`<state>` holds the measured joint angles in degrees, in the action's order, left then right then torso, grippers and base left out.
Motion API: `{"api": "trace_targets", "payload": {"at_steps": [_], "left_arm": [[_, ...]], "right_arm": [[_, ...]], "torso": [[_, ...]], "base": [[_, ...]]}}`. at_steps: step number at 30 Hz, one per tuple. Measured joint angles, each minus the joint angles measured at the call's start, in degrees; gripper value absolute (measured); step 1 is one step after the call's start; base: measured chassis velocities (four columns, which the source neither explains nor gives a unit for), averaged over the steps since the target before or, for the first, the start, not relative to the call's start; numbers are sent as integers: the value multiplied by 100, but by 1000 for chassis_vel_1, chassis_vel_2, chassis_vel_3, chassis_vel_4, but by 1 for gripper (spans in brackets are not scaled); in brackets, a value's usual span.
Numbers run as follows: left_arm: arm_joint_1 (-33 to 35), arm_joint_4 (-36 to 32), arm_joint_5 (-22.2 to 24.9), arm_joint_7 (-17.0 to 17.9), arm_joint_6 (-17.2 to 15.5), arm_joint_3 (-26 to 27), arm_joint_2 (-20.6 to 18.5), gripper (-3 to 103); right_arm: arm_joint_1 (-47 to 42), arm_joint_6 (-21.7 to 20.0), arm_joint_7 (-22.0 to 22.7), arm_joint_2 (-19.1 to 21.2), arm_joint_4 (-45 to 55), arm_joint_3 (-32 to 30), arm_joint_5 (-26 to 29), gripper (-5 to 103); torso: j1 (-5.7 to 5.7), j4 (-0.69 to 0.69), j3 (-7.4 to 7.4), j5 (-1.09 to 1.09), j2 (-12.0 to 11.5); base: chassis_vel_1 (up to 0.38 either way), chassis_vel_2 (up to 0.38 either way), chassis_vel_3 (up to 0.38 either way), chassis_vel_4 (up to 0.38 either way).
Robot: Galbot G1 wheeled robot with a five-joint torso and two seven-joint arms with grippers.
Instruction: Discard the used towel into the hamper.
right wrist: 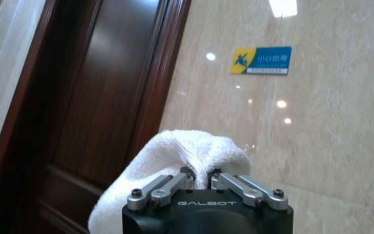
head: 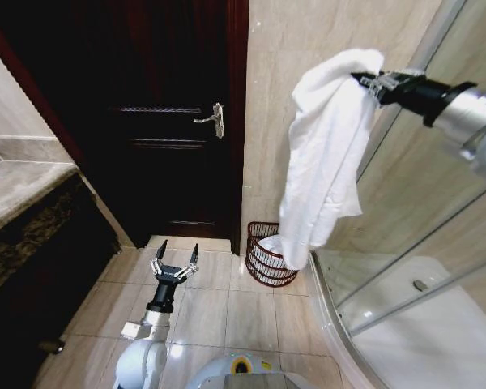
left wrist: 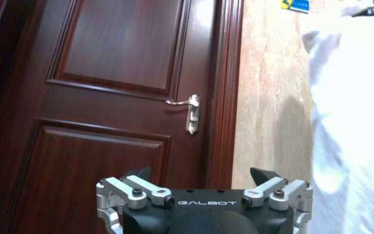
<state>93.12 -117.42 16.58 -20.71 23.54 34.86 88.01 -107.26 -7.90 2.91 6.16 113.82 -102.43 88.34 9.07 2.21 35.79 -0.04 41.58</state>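
White towel (head: pixel 324 154) hangs long axis vertical above hamper (head: pixel 267 261), clenched by right end effector (head: pixel 363 80); left end effector (head: pixel 175 253) released, low.

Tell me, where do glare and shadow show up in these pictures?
Right wrist view: bright ceiling-light spots glare on the glossy tile wall around the blue-yellow sign. Left wrist view: the towel casts a soft shadow on the wall. Head view: the door is very dark.
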Motion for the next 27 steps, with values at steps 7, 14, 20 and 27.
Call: {"api": "trace_targets", "payload": {"at_steps": [7,14,20,27], "left_arm": [[-45,-72,84,-10,-31,68,6,100],[-13,-38,226,-9,44,99,-62,100],[-14,-37,370,-8,66,135,-182,100],[-67,-23,407,-7,68,140,-182,100]], "right_arm": [[-218,-81,411,536,-315,-343,243,9],[-396,200,754,876,-767,-102,-92,9],[-453,413,886,1134,-1313,-14,-250,9],[-541,471,798,1512,-1588,3,-263,9]], "torso": [[-6,1,-6,3,-15],[-9,1,-8,3,-22],[-11,1,-12,3,-25],[-13,0,-13,4,-30]], "base": [[0,0,0,0],[0,0,0,0],[0,0,0,0],[0,0,0,0]]}}
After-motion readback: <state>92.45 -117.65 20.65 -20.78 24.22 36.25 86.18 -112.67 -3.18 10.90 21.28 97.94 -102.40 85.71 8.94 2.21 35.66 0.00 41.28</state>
